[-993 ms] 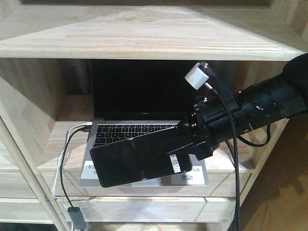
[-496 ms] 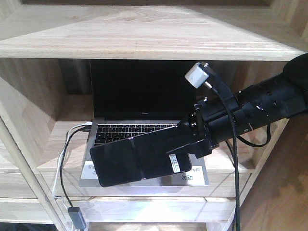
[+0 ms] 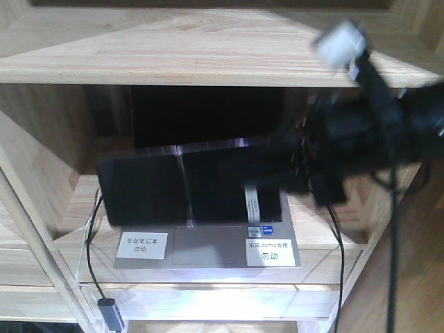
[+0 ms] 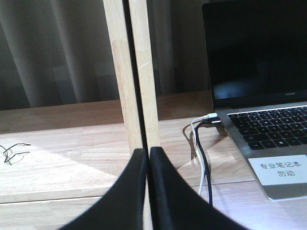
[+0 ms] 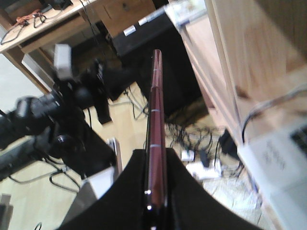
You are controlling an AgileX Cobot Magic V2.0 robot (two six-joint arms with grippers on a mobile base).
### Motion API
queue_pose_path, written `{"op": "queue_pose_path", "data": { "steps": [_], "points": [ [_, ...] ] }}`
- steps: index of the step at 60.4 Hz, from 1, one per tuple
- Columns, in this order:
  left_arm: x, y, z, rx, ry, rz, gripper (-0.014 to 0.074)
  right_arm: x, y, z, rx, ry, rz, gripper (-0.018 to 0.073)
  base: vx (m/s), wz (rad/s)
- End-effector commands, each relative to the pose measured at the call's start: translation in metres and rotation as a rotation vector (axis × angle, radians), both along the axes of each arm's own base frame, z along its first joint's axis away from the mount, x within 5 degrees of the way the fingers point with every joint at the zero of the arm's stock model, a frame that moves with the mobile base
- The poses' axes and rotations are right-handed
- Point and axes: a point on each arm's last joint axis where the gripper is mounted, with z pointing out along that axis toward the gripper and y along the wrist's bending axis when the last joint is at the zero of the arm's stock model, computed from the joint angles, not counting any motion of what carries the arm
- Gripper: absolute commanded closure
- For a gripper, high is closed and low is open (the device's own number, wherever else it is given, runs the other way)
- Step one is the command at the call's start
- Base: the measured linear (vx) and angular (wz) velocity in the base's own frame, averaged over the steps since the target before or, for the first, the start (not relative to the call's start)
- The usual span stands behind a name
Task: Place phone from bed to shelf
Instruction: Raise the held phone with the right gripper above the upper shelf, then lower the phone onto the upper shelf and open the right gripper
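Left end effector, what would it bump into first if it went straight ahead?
Probably the shelf post, standing right ahead of the left end effector. The laptop sits off to the right, outside that line; depth is unclear.

**Obscured, cropped and blurred items**
Phone [image 3: 173, 187]: smeared by blur, sticker unreadable, covers the keyboard of the laptop [image 3: 208, 244]. Right pincer [image 3: 281, 177]: blurred, outline indistinct. In its wrist view the phone's near end is buried in its clamp. Left pincer [image 4: 147, 158]: base cropped by the bottom edge; laptop's right side cropped by the right edge.
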Motion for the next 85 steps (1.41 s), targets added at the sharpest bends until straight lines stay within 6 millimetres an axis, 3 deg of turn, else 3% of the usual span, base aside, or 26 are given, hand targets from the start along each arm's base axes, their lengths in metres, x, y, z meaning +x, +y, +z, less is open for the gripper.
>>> {"op": "queue_pose_path", "data": {
  "steps": [1,16,27,39,55,68,85],
  "points": [
    [-0.001,-0.001,0.016,-0.009,-0.109,-0.006,0.0596,-0.009,-0.001,0.049,0.120,-0.098,0.009,0.0560,0.00,0.00],
    [-0.001,-0.001,0.016,-0.009,-0.109,-0.006,0.0596,0.013,0.004,0.113,0.158,-0.270,-0.023,0.0560,0.00,0.00],
    [-0.001,-0.001,0.016,-0.009,-0.109,-0.006,0.0596,0.045,0.012,0.141,0.206,-0.351,-0.061,0.0560,0.00,0.00],
    [-0.001,-0.001,0.016,-0.009,-0.109,-0.006,0.0596,0.084,0.030,0.151,0.271,-0.381,-0.101,0.0560,0.00,0.00],
    [-0.001,-0.001,0.016,-0.009,-0.109,-0.006,0.0596,0.131,0.069,0.131,0.316,-0.356,-0.165,0.0560,0.00,0.00],
    [-0.001,-0.001,0.016,-0.009,-0.109,-0.006,0.0596,0.163,0.078,0.102,0.304,-0.312,-0.231,0.0560,0.00,0.00],
    [-0.001,-0.001,0.016,-0.009,-0.109,-0.006,0.0596,0.184,0.083,0.081,0.288,-0.288,-0.279,0.0560,0.00,0.00]
  ]
}}
